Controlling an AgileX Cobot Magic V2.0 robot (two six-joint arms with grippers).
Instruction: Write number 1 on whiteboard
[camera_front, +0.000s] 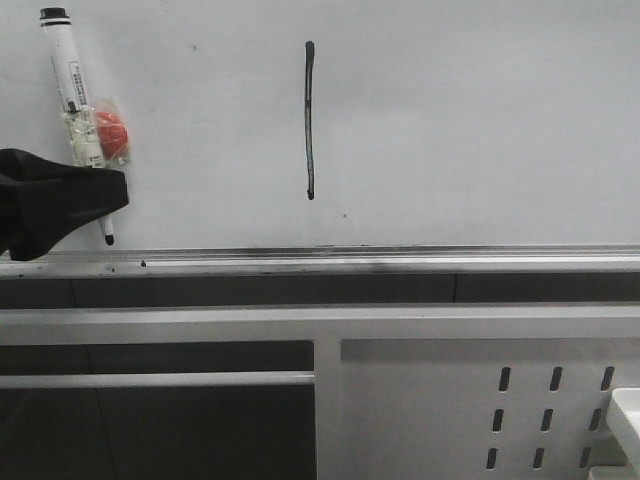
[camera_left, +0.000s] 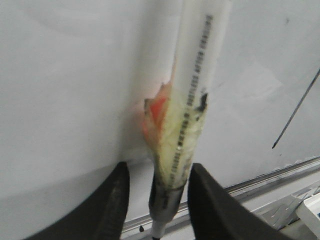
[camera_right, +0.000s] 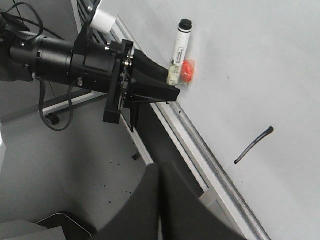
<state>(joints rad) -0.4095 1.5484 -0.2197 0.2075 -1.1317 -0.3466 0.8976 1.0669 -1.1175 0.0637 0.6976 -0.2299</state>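
Fingers of your left gripper stand a little apart, one on each side of the marker pen, and they are open around the lower part of its barrel, near the tip. You can see your right gripper only in its own wrist view, where the two dark fingers lie together with no gap and nothing between them.

Now from the largest thing to the smallest. You see the whiteboard filling the upper half of the front view, pale and glossy, with the silver rail along its lower edge. Below it is the white perforated panel. Your left arm reaches to the left part of the board. The number 1 is on the board near its middle, a thin dark stroke that is almost vertical, well apart from the pen. The pen stands nearly upright against the board, black end up and tip just above the rail. You also see a red piece under clear tape on the pen barrel.
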